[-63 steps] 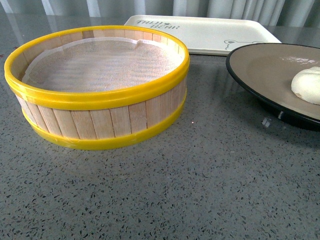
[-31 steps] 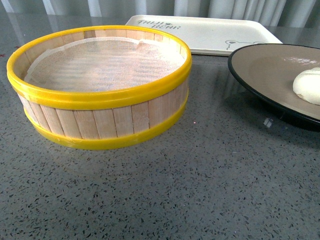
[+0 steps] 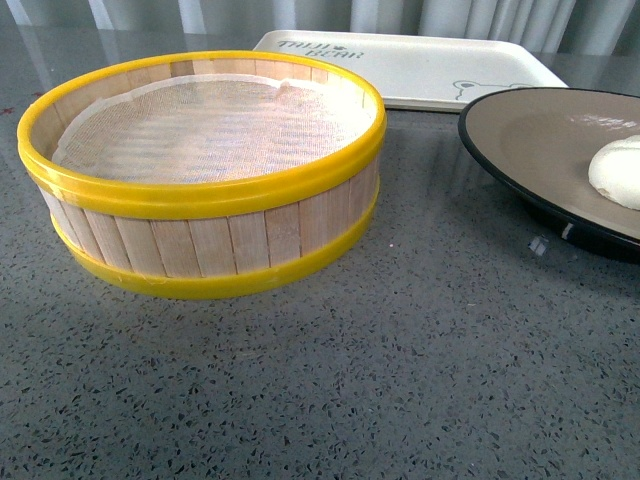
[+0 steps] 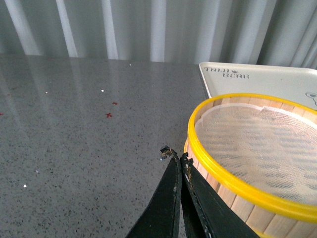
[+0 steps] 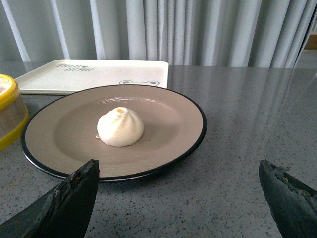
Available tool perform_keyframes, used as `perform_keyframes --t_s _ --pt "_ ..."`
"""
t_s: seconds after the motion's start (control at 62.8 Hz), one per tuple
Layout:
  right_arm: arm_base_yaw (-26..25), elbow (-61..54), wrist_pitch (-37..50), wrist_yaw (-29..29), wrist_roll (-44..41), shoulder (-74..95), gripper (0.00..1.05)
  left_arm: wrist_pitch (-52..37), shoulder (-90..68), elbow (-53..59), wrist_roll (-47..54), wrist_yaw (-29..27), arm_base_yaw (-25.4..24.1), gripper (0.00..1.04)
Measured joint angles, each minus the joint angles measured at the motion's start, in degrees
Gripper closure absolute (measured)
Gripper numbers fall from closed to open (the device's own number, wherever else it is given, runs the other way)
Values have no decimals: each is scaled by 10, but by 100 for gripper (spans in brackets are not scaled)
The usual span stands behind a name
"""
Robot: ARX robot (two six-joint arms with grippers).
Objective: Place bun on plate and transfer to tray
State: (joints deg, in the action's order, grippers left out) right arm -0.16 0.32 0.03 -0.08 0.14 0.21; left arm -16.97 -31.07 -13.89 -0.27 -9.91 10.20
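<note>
The white pleated bun (image 5: 120, 128) sits on the beige plate (image 5: 168, 129) with a black rim; in the front view the bun (image 3: 617, 172) and plate (image 3: 530, 140) are at the right edge. The off-white tray (image 3: 410, 66) with lettering and a bear face lies behind the plate, and shows in the right wrist view (image 5: 94, 74). My right gripper (image 5: 181, 171) is open and empty, just short of the plate's near rim. My left gripper (image 4: 174, 154) is shut and empty, beside the steamer basket's wall. Neither gripper shows in the front view.
A yellow-rimmed wooden steamer basket (image 3: 200, 170) with a white cloth liner stands at the left of the grey speckled table; it also shows in the left wrist view (image 4: 257, 148). Curtains hang behind the table. Small red marks (image 4: 109, 115) lie on the tabletop.
In the front view everything has shifted slightly to the right; the bun sits closer to the picture's edge. Nothing was picked up or let go.
</note>
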Motion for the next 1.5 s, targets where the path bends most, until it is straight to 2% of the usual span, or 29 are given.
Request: perform_keyframes --t_s 0.223,0.303,0.446,1.099,1.195,1.497 --pt "0 0 0 0 0 0 9 0 52 53 0 35 -37 101" --pt "0 0 0 0 0 0 9 5 73 66 0 92 -80 101" --pt "0 0 0 0 0 0 9 13 98 83 0 96 -100 101" --pt "0 0 0 0 0 0 9 68 212 124 0 98 -101 101" --pt "0 0 0 0 0 0 9 165 290 124 0 99 -101 101" --pt "0 0 0 0 0 0 9 169 309 124 0 99 -101 99"
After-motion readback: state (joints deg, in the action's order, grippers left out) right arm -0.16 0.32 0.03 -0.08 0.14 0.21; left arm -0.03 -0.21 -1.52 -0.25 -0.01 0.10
